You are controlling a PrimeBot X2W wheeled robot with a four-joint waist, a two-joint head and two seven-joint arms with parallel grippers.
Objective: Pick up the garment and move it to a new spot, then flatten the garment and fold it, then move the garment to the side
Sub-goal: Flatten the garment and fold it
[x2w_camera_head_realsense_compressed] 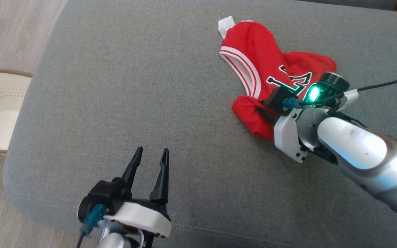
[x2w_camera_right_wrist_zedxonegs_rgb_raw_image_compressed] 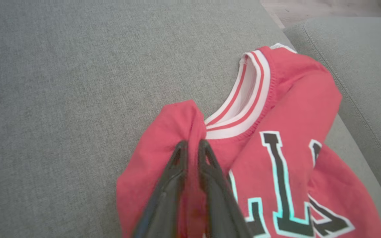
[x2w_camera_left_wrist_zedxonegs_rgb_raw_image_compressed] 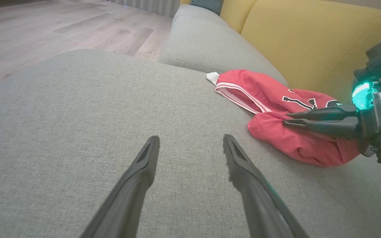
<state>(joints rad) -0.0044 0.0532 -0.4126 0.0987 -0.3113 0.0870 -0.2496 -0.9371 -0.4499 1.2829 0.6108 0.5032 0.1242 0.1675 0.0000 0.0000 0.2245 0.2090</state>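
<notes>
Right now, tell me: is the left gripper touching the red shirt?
No, the left gripper sits open over bare grey cushion, apart from the red shirt.

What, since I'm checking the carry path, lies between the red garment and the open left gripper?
Nothing visible: just bare grey cushion between the garment and the left gripper. The right gripper pinches a fold of the garment.

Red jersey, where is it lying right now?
In the head view the red jersey lies crumpled right of centre on the grey cushion, with the right gripper pinching its near fold.
</notes>
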